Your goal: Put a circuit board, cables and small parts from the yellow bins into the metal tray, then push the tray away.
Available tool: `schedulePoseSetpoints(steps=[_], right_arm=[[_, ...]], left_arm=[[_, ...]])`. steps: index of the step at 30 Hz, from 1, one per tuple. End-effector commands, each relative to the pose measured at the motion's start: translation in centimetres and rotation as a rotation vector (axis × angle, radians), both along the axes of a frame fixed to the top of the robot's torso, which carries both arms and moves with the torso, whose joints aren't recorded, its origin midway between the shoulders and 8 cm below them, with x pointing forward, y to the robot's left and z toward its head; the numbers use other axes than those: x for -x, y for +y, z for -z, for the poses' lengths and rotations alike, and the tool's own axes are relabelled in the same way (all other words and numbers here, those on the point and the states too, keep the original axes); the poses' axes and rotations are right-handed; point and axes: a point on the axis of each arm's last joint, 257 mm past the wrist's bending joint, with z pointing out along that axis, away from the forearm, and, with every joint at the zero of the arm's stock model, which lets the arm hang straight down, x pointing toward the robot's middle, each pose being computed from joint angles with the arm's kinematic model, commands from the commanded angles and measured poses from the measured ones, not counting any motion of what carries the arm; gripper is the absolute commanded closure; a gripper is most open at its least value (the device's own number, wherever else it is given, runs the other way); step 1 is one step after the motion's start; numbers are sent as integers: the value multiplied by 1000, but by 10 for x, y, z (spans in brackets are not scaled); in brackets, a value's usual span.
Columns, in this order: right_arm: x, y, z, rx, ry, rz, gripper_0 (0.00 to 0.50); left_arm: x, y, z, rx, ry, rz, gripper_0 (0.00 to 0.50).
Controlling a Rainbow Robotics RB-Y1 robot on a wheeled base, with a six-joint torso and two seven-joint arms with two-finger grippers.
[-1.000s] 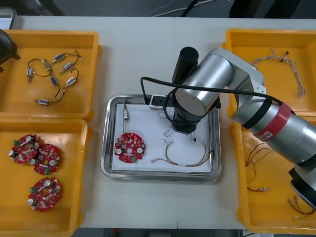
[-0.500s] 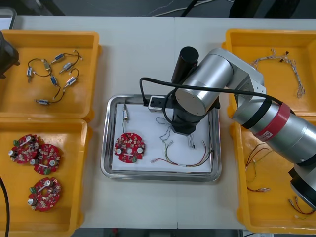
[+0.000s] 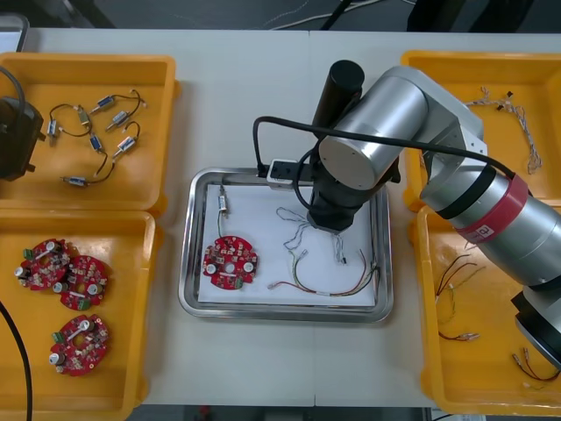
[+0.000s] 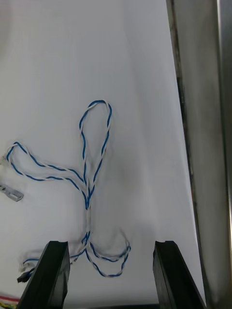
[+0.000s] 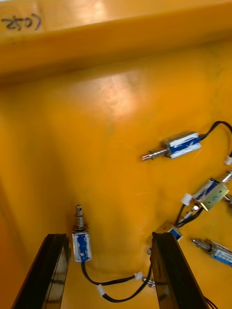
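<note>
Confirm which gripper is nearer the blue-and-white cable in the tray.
Right. The right gripper hangs directly over the blue-and-white cable in the tray; the left gripper is over the far left bin, above small metal parts.

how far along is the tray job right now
Done: the metal tray holds a circuit board, a small metal part, a red and yellow cable and a blue and white cable. In hand: nothing; the right gripper is open over that cable, the left gripper open over a yellow bin. Left: pushing the tray.
</note>
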Motion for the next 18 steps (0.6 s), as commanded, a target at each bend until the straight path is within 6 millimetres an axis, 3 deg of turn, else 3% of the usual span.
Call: schedulePoseSetpoints(steps=[1, 9, 18], right_arm=[[3, 5, -37, -44, -40, -11, 0], [7, -12, -70, -86, -35, 75, 0], [13, -27, -97, -224, 2, 350, 0]], left_arm=[[10, -9, 24, -9, 50, 52, 0], [18, -23, 37, 34, 89, 47, 0], [11, -41, 38, 35, 84, 85, 0]])
